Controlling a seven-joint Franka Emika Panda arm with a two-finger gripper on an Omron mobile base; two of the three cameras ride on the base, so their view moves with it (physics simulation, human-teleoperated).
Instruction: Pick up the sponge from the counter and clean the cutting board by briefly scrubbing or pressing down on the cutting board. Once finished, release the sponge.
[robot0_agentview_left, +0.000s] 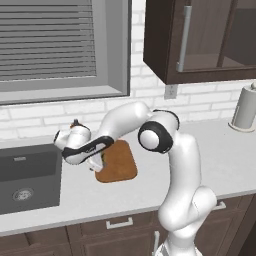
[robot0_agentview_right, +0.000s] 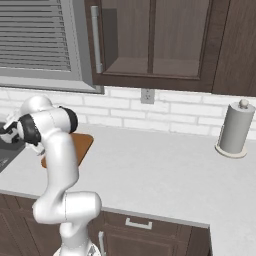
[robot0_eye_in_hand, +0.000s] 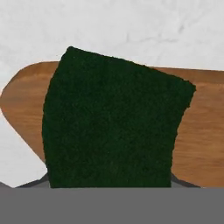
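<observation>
Sponge (robot0_eye_in_hand: 113, 127) fills frame centre, gripped in the hand (robot0_agentview_left: 95, 162), over cutting board (robot0_eye_in_hand: 201, 131). Looks soft, light; hold by its edges.

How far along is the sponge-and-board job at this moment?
Done: the sponge is off the counter, held in the tool. In hand: it hangs over the cutting board, at the board's left end in the left base view; contact cannot be judged. Left: press or scrub, then release.

Paper towel roll (robot0_agentview_right: 233, 131); sink (robot0_agentview_left: 27, 180); window blinds (robot0_agentview_left: 47, 40).
</observation>
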